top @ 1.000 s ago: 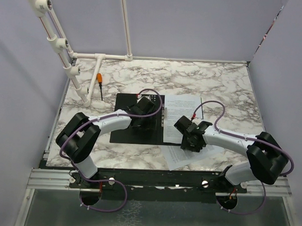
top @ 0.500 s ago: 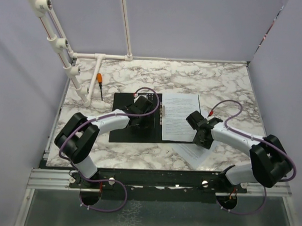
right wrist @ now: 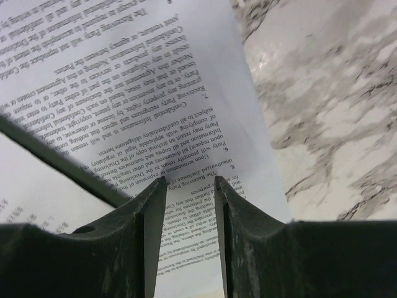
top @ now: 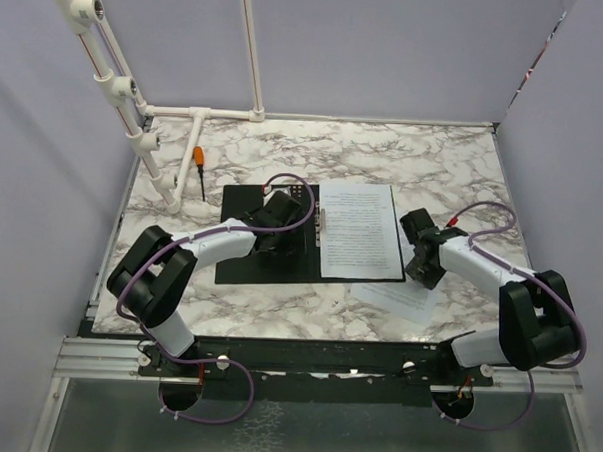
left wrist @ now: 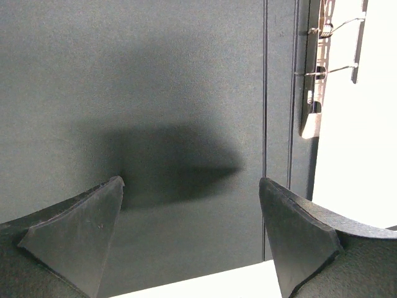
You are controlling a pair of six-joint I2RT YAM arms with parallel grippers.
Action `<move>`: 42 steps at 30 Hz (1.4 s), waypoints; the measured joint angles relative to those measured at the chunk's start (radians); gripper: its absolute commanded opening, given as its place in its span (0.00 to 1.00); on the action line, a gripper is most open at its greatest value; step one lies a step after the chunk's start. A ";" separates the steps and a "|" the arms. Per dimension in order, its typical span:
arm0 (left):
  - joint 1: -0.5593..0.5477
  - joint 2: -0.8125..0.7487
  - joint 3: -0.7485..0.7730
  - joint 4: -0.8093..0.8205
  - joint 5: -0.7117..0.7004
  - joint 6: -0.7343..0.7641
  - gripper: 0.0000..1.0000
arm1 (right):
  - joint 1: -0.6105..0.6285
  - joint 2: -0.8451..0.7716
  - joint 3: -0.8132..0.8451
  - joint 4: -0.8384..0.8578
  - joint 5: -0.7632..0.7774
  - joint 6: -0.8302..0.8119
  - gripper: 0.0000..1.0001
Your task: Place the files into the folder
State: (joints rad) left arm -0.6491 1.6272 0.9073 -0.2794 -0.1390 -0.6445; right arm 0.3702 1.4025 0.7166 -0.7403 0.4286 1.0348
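Observation:
The folder (top: 242,266) lies open on the marble table, black inside up. A printed white sheet of the files (top: 359,232) lies on its right half, beside the metal spine clip (left wrist: 315,74). A second sheet (top: 403,297) lies on the table below the folder's right corner. My left gripper (top: 282,223) is open and empty, low over the black left half (left wrist: 186,93). My right gripper (top: 421,259) is at the sheet's right edge. Its fingers (right wrist: 149,205) stand a narrow gap apart over the printed text (right wrist: 124,93), with nothing between them.
An orange-handled screwdriver (top: 198,163) lies at the back left near a white pipe frame (top: 201,113). Grey walls close off the left, back and right. Bare marble (right wrist: 335,93) lies right of the sheet. The folder's dark edge (right wrist: 56,162) crosses the right wrist view.
My right gripper has moved right and slightly back, from near the folder's lower right corner to the sheet's right edge. The loose lower sheet has shifted right. The left gripper has barely moved.

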 measured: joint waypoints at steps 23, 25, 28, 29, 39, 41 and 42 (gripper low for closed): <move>0.017 -0.026 -0.030 0.005 -0.032 -0.002 0.93 | -0.409 0.187 0.163 0.155 -0.116 -0.153 0.40; 0.020 -0.031 -0.036 0.005 -0.034 -0.003 0.94 | -0.454 0.194 0.167 0.169 -0.124 -0.164 0.40; 0.027 -0.040 -0.044 0.004 -0.036 -0.005 0.93 | -0.513 0.200 0.172 0.189 -0.140 -0.177 0.40; 0.028 -0.042 -0.046 0.003 -0.036 -0.006 0.94 | -0.526 0.202 0.174 0.194 -0.143 -0.181 0.39; 0.061 -0.087 -0.082 -0.037 -0.053 -0.009 0.94 | -0.542 0.189 0.161 0.218 -0.151 -0.204 0.39; 0.069 -0.098 -0.090 -0.049 -0.055 -0.010 0.94 | -0.543 0.183 0.153 0.225 -0.153 -0.207 0.39; 0.072 -0.102 -0.093 -0.055 -0.056 -0.011 0.94 | -0.544 0.179 0.149 0.229 -0.154 -0.209 0.39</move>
State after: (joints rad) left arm -0.5770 1.5253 0.8143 -0.3344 -0.1955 -0.6552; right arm -0.1734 1.5818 0.8658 -0.5114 0.2745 0.8257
